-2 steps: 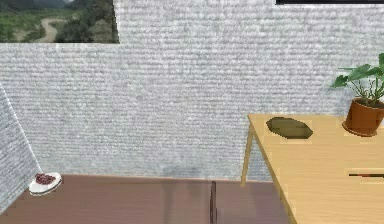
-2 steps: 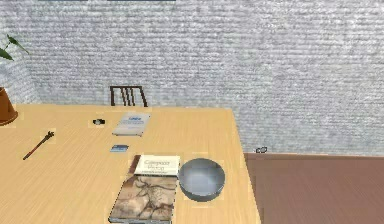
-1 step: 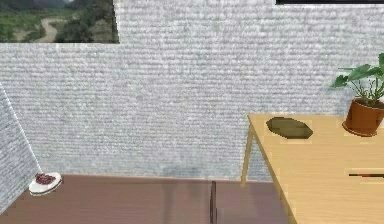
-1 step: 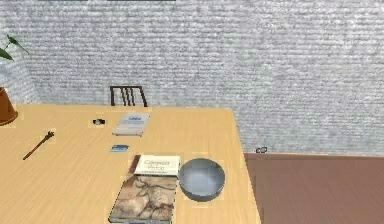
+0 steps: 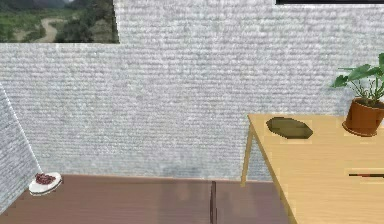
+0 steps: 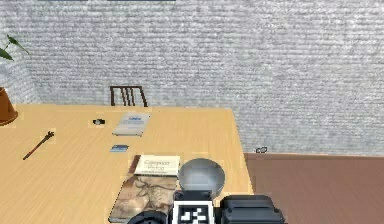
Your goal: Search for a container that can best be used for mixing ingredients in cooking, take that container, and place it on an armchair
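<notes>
A grey rounded bowl-like thing (image 6: 201, 174) stands on the wooden table (image 6: 70, 175) near its right end in the arm side view. Just below it, at the picture's bottom edge, are the arm's white marker square (image 6: 195, 212) and the gripper (image 6: 153, 216) with its dark body. I cannot tell whether the gripper holds anything, since the grey thing and a book with a picture cover lie right at it. No armchair can be made out.
On the table lie a book with a picture cover, a pale book (image 6: 131, 123), a pencil (image 6: 40, 145) and a small blue thing (image 6: 120, 149). A chair back (image 6: 128, 95) stands beyond. The forward view has the table (image 5: 320, 165), a dark oval dish (image 5: 289, 127), a potted plant (image 5: 365, 100) and a floor dish (image 5: 45, 182).
</notes>
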Controlling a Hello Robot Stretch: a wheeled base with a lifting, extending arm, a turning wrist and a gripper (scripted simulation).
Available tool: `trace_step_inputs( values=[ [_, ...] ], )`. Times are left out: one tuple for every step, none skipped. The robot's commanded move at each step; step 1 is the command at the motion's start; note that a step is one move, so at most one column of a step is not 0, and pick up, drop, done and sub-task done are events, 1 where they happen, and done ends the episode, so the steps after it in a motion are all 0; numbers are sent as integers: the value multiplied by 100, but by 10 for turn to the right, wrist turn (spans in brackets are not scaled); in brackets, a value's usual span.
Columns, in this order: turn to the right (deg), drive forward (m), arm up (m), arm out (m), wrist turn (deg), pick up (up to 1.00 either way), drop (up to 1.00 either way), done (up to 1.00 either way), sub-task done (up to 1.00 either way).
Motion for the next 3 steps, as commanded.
trace_step_inputs(
  values=[
    [0, 0, 0, 18, 0, 0, 0, 0, 0],
    [0, 0, 0, 0, 450, 0, 0, 0, 0],
    [0, 0, 0, 0, 450, 0, 0, 0, 0]
  ],
)
